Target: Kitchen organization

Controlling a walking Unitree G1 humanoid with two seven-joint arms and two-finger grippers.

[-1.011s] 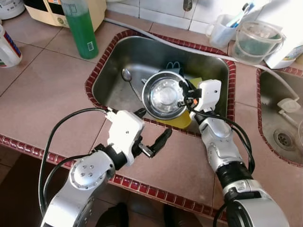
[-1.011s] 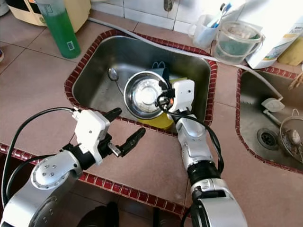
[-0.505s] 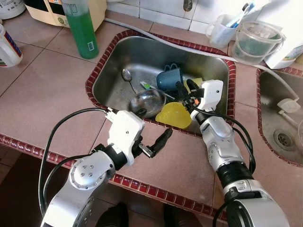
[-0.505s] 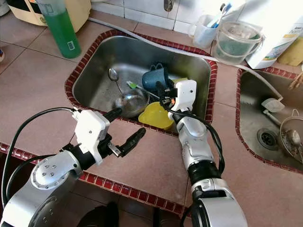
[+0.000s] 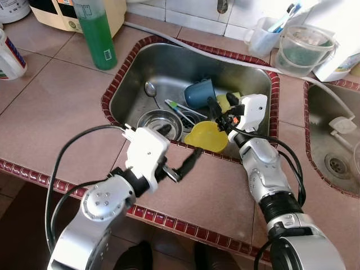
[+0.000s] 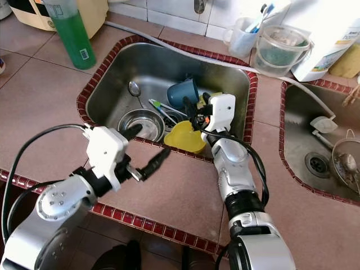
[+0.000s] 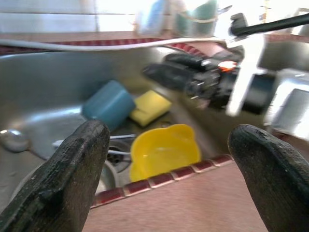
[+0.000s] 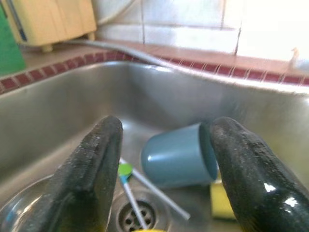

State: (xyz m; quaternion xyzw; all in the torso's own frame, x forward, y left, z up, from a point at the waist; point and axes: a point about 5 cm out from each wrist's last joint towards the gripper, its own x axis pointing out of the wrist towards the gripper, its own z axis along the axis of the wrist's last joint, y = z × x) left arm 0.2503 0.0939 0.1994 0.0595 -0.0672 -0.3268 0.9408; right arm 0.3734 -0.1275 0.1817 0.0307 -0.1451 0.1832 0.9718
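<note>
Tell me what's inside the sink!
In the sink lie a steel bowl, a spoon, a tipped blue cup, a pair of joined chopsticks, a yellow bowl and a yellow sponge. The right gripper partly covers the sponge.

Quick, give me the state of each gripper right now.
Left gripper: jaws open, holding nothing, at the sink's front edge.
Right gripper: jaws open, holding nothing, over the sink near the blue cup.

No readable text anywhere; green bottle point(image 5: 95, 32) at 11 o'clock carries a small label — print too small to read; white bottle point(image 5: 10, 56) at 9 o'clock shows red-blue markings — illegible.
</note>
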